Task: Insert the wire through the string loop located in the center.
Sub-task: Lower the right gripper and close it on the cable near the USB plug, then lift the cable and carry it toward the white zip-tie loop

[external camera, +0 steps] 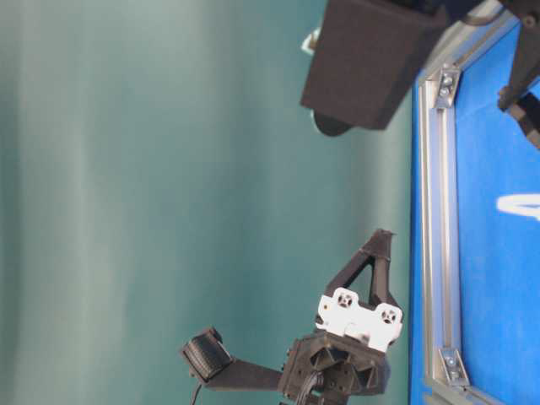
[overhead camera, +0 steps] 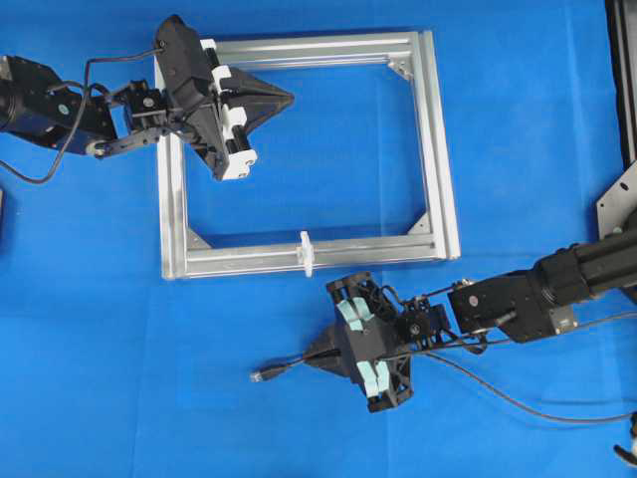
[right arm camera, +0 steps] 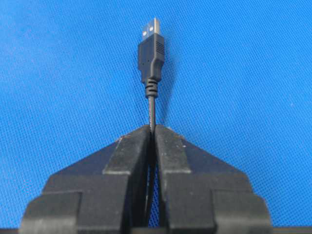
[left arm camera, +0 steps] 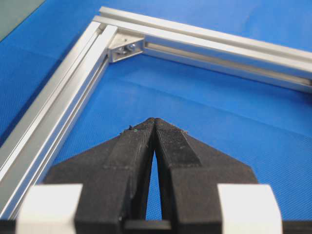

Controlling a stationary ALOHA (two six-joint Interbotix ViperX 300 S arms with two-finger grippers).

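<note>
The wire (overhead camera: 284, 369) is a thin black cable with a USB plug tip (overhead camera: 261, 375). My right gripper (overhead camera: 309, 360) is shut on the wire just behind the plug, low over the blue mat in front of the frame; the plug (right arm camera: 150, 51) sticks out past the fingertips in the right wrist view. The string loop (overhead camera: 307, 252) is a small white clip on the middle of the near bar of the silver frame (overhead camera: 438, 149), above and slightly right of the plug. My left gripper (overhead camera: 289, 98) is shut and empty, inside the frame near its far left corner.
The wire's loose length (overhead camera: 518, 398) trails right across the mat under the right arm. Grey corner brackets (left arm camera: 126, 47) sit inside the frame's corners. A dark stand (overhead camera: 625, 80) is at the right edge.
</note>
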